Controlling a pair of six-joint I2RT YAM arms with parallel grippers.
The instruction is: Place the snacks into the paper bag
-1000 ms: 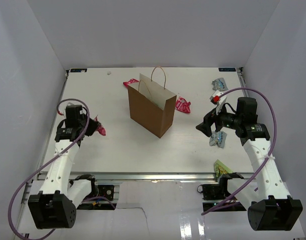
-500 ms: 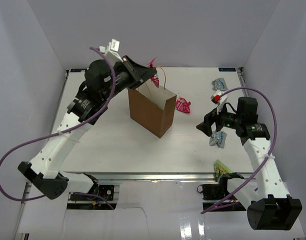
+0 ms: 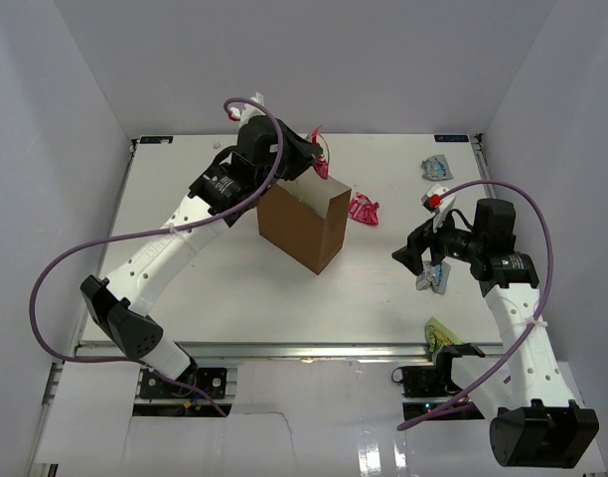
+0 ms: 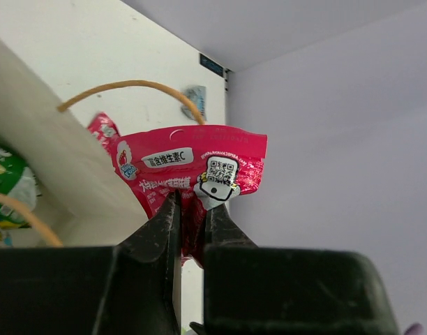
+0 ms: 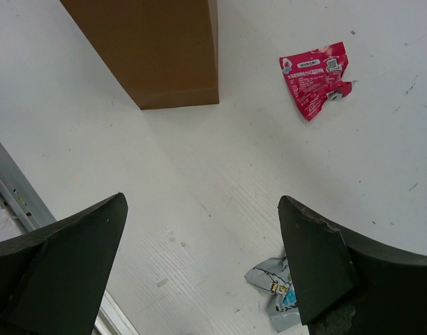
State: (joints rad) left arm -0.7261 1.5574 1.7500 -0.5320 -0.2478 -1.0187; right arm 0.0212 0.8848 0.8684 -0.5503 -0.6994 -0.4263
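The brown paper bag [image 3: 302,227] stands open at mid-table. My left gripper [image 3: 312,151] is above its back rim, shut on a pink-red snack packet [image 3: 320,139], which the left wrist view shows pinched between the jaws [image 4: 192,164] next to a looped handle [image 4: 130,86]. A second pink-red packet [image 3: 364,209] lies right of the bag. My right gripper [image 3: 411,254] is open and empty, well above the table beside a blue-silver packet [image 3: 433,276], which also shows in the right wrist view [image 5: 276,293]. A yellow-green packet [image 3: 441,333] lies near the front right.
Another blue-silver packet [image 3: 435,167] lies at the back right. White walls enclose the table on three sides. Something green [image 4: 5,176] shows at the left edge of the left wrist view, beside the bag's pale wall [image 4: 39,132].
My left arm has swung from the table's left side up over the bag, carrying the pink-red packet. The right arm has barely moved.
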